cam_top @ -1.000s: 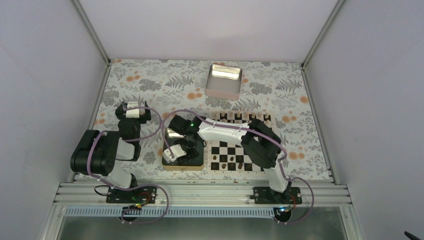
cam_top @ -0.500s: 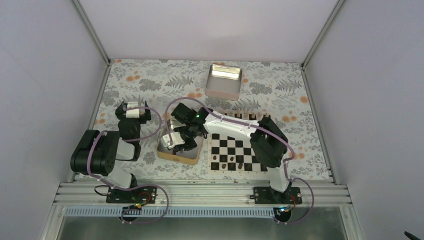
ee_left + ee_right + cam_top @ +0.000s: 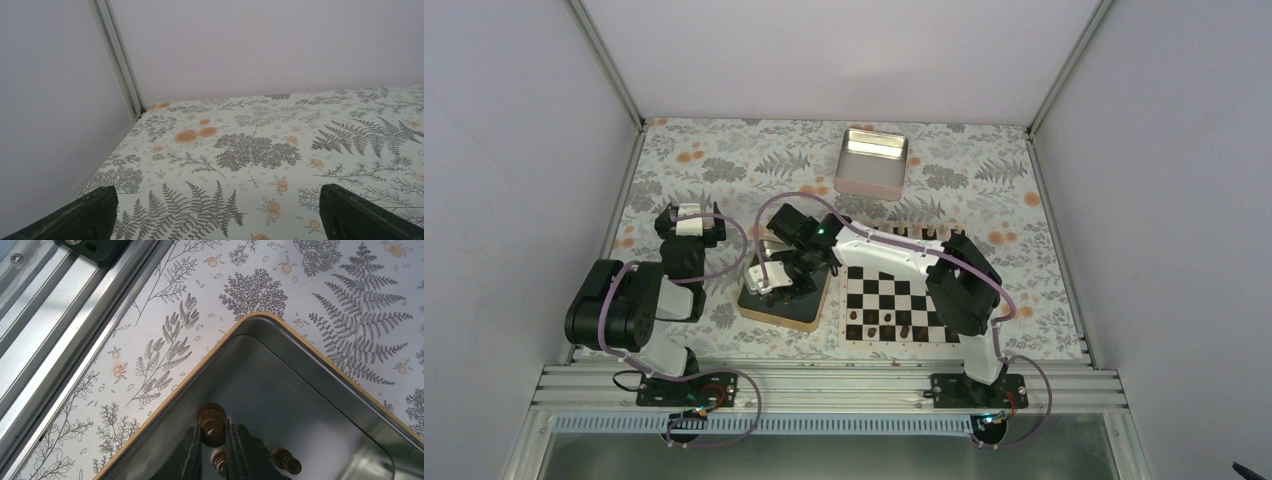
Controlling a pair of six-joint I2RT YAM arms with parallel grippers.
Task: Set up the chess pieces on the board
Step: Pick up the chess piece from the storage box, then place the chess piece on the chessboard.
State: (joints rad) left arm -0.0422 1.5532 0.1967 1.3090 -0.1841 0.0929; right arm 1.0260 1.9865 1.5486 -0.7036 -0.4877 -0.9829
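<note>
- Seen from above, the board [image 3: 894,292] lay on the flowered table [image 3: 724,160] in front of the right arm.
- A few dark chess pieces [image 3: 874,325] stood along its near row, and pale pieces [image 3: 914,233] lined its far edge.
- The right arm extended leftward over the board's far corner, with the right gripper [image 3: 773,284] raised over the gold-rimmed tray [image 3: 776,318] just left of the board.
- A silver tin [image 3: 871,160] sat well apart at the far side.
- The left arm was folded at the left, with the left gripper [image 3: 692,224] away from the board.
- In the left wrist view, the left gripper's fingers [image 3: 95,212] stood wide apart with nothing between them, and only table showed beyond.
- In the right wrist view, the right gripper's fingers [image 3: 239,450] were pinched narrow on one dark piece [image 3: 212,421], whose round head poked out past their tips.
- The piece was over the tray's metal floor near a corner.
- More dark pieces [image 3: 282,460] lay in the tray just beside the fingers.
- A metal rail [image 3: 60,315] ran along the table edge.
</note>
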